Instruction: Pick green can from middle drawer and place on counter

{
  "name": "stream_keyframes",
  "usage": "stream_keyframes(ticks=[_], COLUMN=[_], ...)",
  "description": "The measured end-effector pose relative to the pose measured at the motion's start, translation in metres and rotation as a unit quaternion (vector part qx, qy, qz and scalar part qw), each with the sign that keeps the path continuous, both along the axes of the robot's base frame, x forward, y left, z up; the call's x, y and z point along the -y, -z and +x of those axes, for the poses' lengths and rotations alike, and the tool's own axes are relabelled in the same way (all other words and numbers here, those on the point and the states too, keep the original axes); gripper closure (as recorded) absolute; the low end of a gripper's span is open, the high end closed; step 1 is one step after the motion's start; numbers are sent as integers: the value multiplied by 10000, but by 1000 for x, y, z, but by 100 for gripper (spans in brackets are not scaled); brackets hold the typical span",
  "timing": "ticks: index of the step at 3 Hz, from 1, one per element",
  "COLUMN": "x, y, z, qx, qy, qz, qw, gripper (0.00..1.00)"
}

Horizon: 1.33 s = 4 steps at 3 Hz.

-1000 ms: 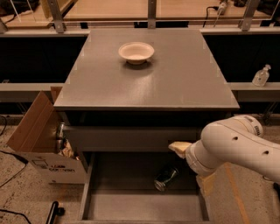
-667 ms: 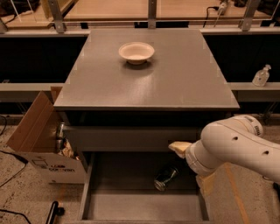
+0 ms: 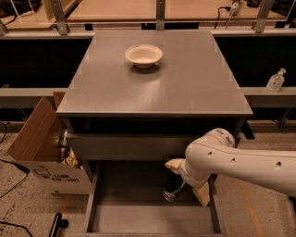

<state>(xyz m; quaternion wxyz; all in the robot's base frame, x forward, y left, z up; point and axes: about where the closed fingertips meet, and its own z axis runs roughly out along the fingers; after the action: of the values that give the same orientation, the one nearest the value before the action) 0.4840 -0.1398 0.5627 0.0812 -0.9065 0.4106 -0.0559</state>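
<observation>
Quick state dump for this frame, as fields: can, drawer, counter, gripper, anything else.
green can: inside the drawer, right of centre
middle drawer: pulled open
counter: white bowl near the back, no can on it
gripper: coming down above the drawer, toward the can
other: cardboard box left of cabinet, pump bottle far right

Speckled floor (image 3: 32,213), open cardboard box (image 3: 34,136) at left, pale wooden tabletop (image 3: 120,11) behind, dim warm light.

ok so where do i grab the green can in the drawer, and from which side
Take the green can across its round sides at mid-length, from above: it seems to lie on its side on the middle drawer floor, one silver end showing. The gripper hangs just over it, by the drawer's right wall.
</observation>
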Motion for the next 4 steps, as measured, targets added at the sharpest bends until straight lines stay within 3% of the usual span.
stream_keyframes(ticks=[1, 2, 4], x=[-4, -4, -9], y=[49, 99, 155], z=[15, 31, 46], qx=[-89, -260, -541], qy=[-207, -271, -238], qz=[-134, 112, 429], qw=[9997, 9992, 9973], gripper=[0, 0, 2])
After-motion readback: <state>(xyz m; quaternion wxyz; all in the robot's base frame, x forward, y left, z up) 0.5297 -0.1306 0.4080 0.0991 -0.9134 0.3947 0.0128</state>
